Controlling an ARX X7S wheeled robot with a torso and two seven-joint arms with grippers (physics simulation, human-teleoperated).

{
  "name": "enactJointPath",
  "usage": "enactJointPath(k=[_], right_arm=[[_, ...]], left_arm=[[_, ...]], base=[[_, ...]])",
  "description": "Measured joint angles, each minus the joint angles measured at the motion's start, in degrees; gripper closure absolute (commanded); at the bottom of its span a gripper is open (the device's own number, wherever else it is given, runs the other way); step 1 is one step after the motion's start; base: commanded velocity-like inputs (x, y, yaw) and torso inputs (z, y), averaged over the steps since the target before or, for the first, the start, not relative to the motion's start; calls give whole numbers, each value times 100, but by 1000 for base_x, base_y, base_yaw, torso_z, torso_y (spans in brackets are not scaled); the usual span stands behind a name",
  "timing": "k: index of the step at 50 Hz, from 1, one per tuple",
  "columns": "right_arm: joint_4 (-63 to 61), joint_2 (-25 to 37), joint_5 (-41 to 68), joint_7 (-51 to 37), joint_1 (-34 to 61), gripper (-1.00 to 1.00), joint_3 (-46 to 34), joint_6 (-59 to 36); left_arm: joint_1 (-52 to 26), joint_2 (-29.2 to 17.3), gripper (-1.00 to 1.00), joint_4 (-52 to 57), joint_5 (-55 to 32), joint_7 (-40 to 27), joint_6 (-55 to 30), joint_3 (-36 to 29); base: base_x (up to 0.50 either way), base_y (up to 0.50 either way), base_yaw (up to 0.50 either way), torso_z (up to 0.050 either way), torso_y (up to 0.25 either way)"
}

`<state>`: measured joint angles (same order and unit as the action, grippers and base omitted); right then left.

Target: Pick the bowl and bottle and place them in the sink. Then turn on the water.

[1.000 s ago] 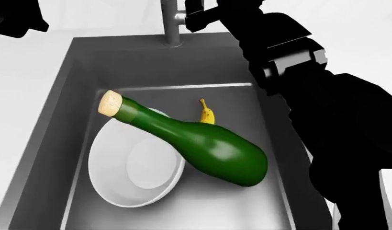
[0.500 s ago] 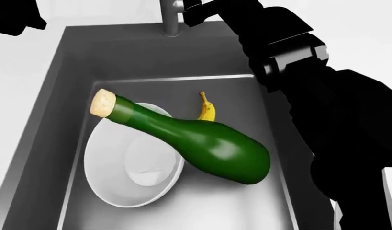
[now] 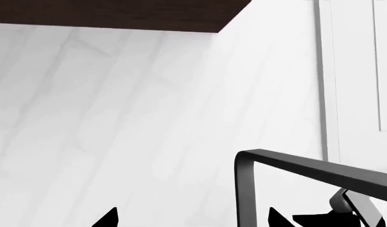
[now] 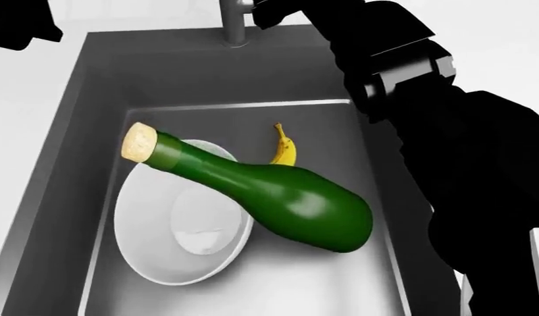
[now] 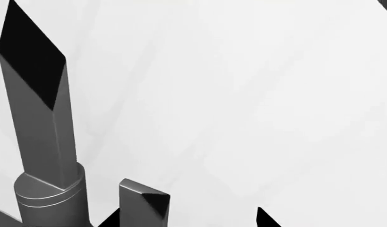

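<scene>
Bowl (image 4: 177,230) and bottle (image 4: 269,197) lie in the sink (image 4: 102,99), barely shifted since a second ago. Right tool (image 5: 187,217) nears the faucet lever (image 5: 142,201); grip state indiscernible.

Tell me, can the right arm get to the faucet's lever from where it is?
Probably yes. The right gripper sits right beside the faucet, its open fingertips either side of the lever, and nothing stands between them. The bottle and bowl lie down in the sink.
</scene>
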<state>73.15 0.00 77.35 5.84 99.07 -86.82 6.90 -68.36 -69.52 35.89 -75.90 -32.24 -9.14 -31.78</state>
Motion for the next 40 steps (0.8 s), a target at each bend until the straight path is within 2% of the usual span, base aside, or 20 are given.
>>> enactJointPath(k=[13,20,40], right_arm=[[27,0,-136,-22,-6,-100,46,38],[51,0,-447,-84,-19,-100,353,-19],[-115,0,-3117,-182,-201,-100,2970,-629]], left_arm=[[0,-8,-100,4,-57,-4,3,42],[4,-3,-100,0,-57,-2,-2,53],[13,26,-100,16,4,12,-35,66]], base=[[0,0,0,0,0],[0,0,0,0,0],[0,1,-1,0,0]])
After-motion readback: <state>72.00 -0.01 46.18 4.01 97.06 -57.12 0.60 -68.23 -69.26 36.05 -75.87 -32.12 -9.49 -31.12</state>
